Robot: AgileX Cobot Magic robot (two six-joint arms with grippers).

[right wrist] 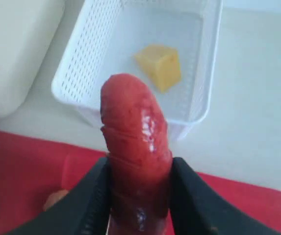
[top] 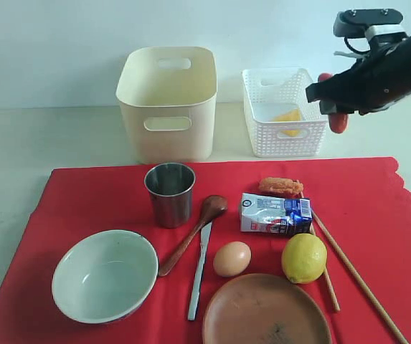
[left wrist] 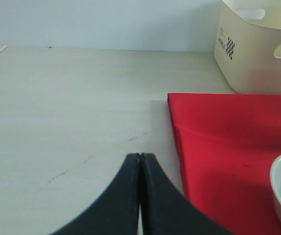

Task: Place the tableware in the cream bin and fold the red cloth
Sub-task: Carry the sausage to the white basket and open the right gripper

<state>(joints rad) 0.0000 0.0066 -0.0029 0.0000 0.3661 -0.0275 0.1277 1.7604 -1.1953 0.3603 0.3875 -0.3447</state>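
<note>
Now we see the right gripper (right wrist: 139,169) clamped on a red sausage (right wrist: 135,127). The sausage stands up between the two black fingers and is held in the air near the white lattice basket (top: 284,140), which stands just beside the cream bin (top: 168,140). One yellow piece of cheese (top: 288,117) lies in that basket.

The left gripper (left wrist: 140,159) has its fingers pressed together with nothing between them. It hangs over the bare table, on the side of the cream bin away from the basket, near a corner of the red cloth (top: 97,193).

The red cloth lies flat and spread out in front of the cream bin, and all the tableware rests on it. The steel cup (top: 170,193) stands nearest to the bin. Farther from the bin lie the brown wooden spoon (top: 191,236) and the silver table knife (top: 199,272), touching each other, and the pale green-white bowl (top: 105,276). The round brown plate (top: 266,312) is the farthest. The chopsticks (top: 356,276) lie towards the basket side, near the milk carton (top: 275,213), the lemon (top: 304,258) and the egg (top: 232,259).
</note>
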